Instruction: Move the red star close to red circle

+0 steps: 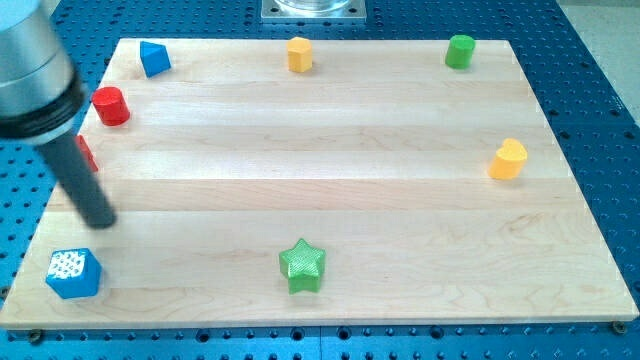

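The red circle (111,105) is a short red cylinder standing near the board's left edge, toward the view's top. The red star (87,152) shows only as a small red sliver below the circle; my rod covers most of it. My tip (100,222) rests on the board near the left edge, just below the red star and above the blue cube. The rod slants up to the arm's grey body in the view's top left corner.
A blue cube (73,273) with a white dotted top sits at the bottom left. A blue block (154,58), a yellow block (300,53) and a green cylinder (460,50) line the top. A yellow heart (508,159) is at the right, a green star (302,265) at bottom centre.
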Controlling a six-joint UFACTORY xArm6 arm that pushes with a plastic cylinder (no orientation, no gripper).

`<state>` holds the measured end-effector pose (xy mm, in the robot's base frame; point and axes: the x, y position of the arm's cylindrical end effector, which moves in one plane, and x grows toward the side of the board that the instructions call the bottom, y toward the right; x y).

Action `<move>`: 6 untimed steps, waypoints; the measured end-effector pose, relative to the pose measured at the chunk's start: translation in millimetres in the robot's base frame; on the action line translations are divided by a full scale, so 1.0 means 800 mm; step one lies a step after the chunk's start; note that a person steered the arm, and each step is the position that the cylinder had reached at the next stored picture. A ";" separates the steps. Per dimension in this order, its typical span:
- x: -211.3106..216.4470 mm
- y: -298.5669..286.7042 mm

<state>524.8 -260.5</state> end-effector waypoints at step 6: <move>-0.063 0.014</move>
